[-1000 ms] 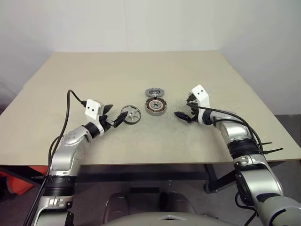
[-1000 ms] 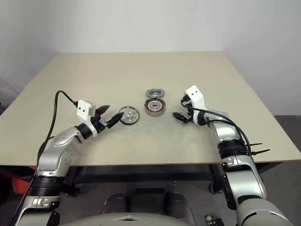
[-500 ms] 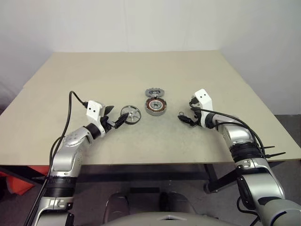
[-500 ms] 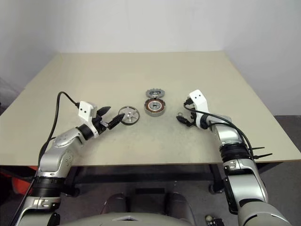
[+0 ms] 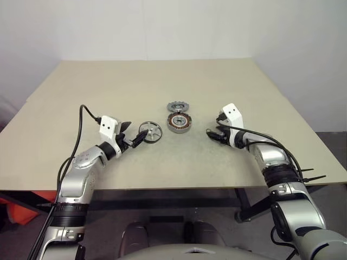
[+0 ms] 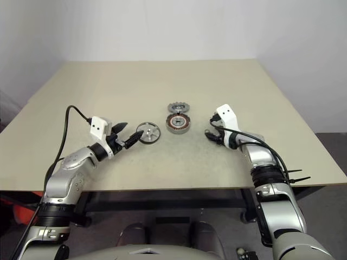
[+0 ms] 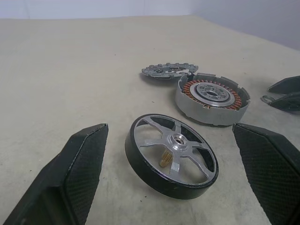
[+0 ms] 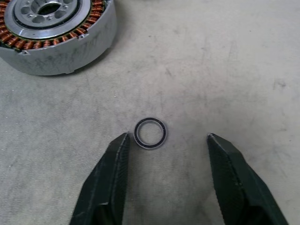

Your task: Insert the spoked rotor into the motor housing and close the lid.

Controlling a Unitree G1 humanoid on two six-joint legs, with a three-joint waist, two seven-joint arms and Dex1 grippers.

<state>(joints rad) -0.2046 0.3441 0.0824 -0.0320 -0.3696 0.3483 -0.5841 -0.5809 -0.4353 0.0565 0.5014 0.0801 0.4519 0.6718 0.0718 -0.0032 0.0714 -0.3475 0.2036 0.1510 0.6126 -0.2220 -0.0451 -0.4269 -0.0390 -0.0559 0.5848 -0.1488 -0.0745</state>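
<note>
Spoked rotor (image 7: 171,153) lies flat on the table (image 5: 108,86), spokes and hub up, dark outer rim. Left gripper (image 5: 134,139) sits low at the table just left of it, fingers spread wide; in the left wrist view the rotor lies between the two black fingers (image 7: 70,178), slightly ahead of them, touching neither. Nothing held by the left gripper.

Motor housing (image 5: 179,122) stands upright near the table's middle, copper windings visible inside, just right of the rotor and apart from it. Lid (image 5: 179,105) lies flat right behind the housing, on its far side, very close to it or touching, cannot tell which.

Right gripper (image 6: 211,135) is to the right of the housing, well apart from it, tilted down toward the table. Its fingers are partly apart, gap clear in the right wrist view, gripping nothing. A small thin metal ring (image 8: 150,133) lies flat on the table between the fingertips (image 8: 119,154), closer to one finger and almost at its tip; contact not certain. In that view the housing sits beyond the ring, off to one side, clearly separate from the gripper.
</note>
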